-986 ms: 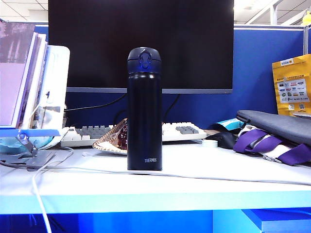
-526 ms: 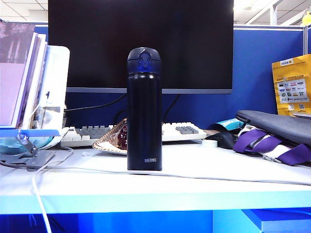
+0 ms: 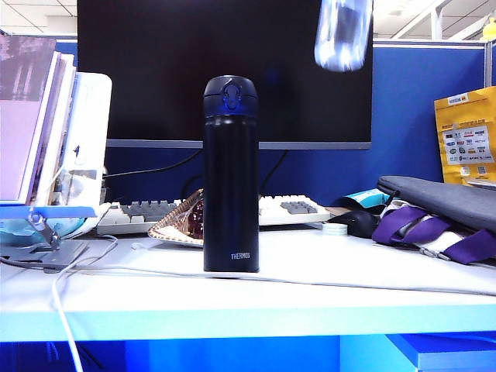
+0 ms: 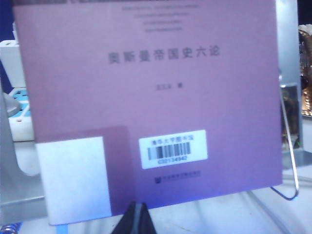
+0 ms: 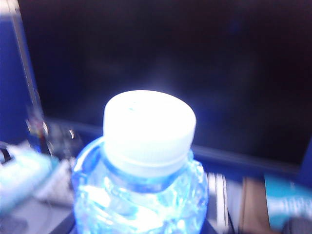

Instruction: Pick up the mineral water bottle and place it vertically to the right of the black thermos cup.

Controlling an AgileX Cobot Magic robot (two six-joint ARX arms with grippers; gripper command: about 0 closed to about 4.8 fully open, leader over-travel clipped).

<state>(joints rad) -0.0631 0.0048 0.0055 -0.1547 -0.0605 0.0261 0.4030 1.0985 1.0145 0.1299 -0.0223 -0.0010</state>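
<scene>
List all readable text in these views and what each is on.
"THERMOS": white lettering near the base of the black thermos cup.
"奥斯曼帝国史六论": title on the purple book cover in the left wrist view.
Barcode sticker on that book: "清华大学图书馆" above the bars, a slightly blurred number below.
Yellow poster, on the right: small logos, unreadable.
Mineral water bottle: no text.

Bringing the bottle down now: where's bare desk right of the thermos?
Free: the white desktop between thermos and purple bag, though a thin cable crosses it. Crowded: keyboard behind, bags at far right. Bottle is above this patch.
</scene>
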